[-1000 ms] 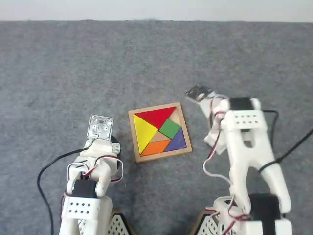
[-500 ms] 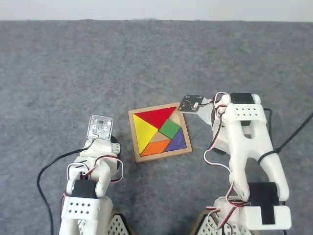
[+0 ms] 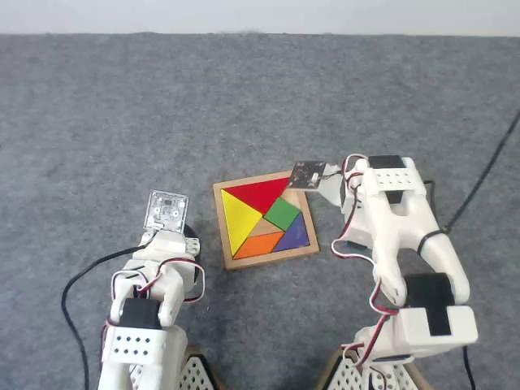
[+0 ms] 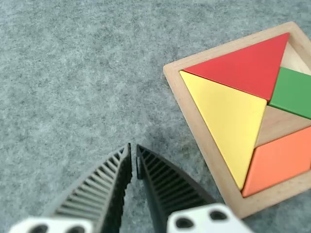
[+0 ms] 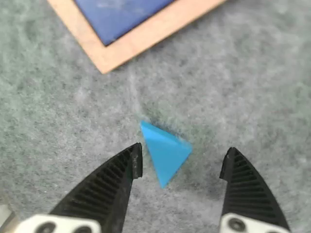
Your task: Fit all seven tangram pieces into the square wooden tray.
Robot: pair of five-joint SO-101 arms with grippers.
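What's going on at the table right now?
The right end effector is open over the carpet beside the wooden tray, straddling a light blue triangle that lies loose. The left end effector is shut, above the carpet on the tray's other side. The tray holds a red triangle, yellow triangle, green square and others, with bare gaps left.

high: fixed above, looks down on whole table | left wrist: close, low, faces tray left side | right wrist: closer, probably tray's near-right corner | shared: tray
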